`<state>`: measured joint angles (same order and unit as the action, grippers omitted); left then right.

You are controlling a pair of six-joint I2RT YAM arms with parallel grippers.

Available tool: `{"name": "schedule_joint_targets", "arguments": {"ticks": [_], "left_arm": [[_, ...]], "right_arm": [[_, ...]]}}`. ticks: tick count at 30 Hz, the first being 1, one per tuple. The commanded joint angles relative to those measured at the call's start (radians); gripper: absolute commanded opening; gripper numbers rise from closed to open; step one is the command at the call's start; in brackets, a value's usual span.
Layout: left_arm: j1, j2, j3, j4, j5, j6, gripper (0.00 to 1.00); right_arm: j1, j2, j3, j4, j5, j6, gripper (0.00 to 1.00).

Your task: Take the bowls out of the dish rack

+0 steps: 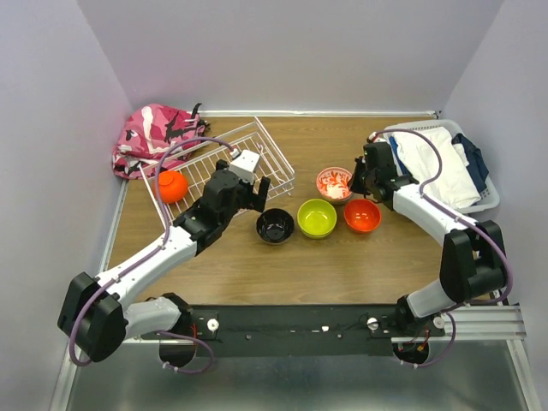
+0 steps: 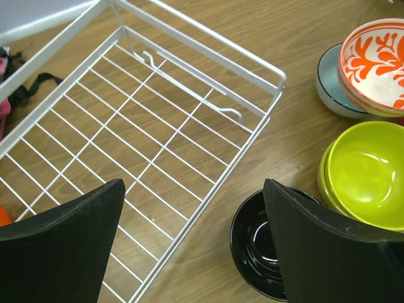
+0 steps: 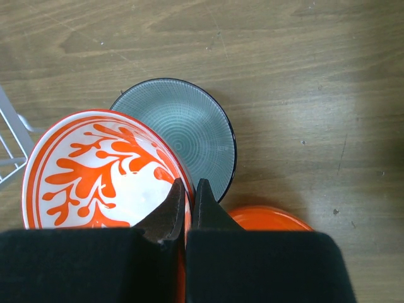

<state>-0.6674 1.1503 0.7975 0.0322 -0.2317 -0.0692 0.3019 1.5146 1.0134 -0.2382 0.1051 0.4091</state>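
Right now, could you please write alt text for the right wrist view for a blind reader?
The right gripper pinches the rim of a red-patterned white bowl, which overlaps a teal bowl on a wooden table; an orange bowl sits nearby.

Orange bowl (image 1: 172, 186) in dish rack (image 1: 205, 167), other bowls (image 1: 317, 218) alongside

The top camera looks down from high at the near edge over the whole surface (image 1: 257, 274). Both wrist cameras look down from close and share the red-patterned bowl (image 3: 95, 170).
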Motion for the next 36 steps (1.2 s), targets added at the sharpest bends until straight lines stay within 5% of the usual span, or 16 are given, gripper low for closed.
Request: {"name": "schedule_joint_targets", "arguments": {"ticks": [1,16,29,36], "left_arm": [[0.060,-0.006,-0.023,-0.014,0.091,-0.104,0.99],[0.084,0.023,0.011,-0.031,0.012,-0.098,0.99],[0.086,0.046,0.022,-0.031,0.003,-0.086,0.99],[0.089,0.052,0.029,-0.057,-0.066,-0.061,0.99]], "right_arm": [[-0.010,-0.028,-0.029,0.214,0.028,-0.009,0.01],[-0.012,0.025,-0.154,0.339,0.068,-0.007,0.11],[-0.012,0.018,-0.119,0.312,0.087,-0.030,0.66],[-0.012,-0.083,-0.044,0.209,0.123,-0.067,0.76]]}}
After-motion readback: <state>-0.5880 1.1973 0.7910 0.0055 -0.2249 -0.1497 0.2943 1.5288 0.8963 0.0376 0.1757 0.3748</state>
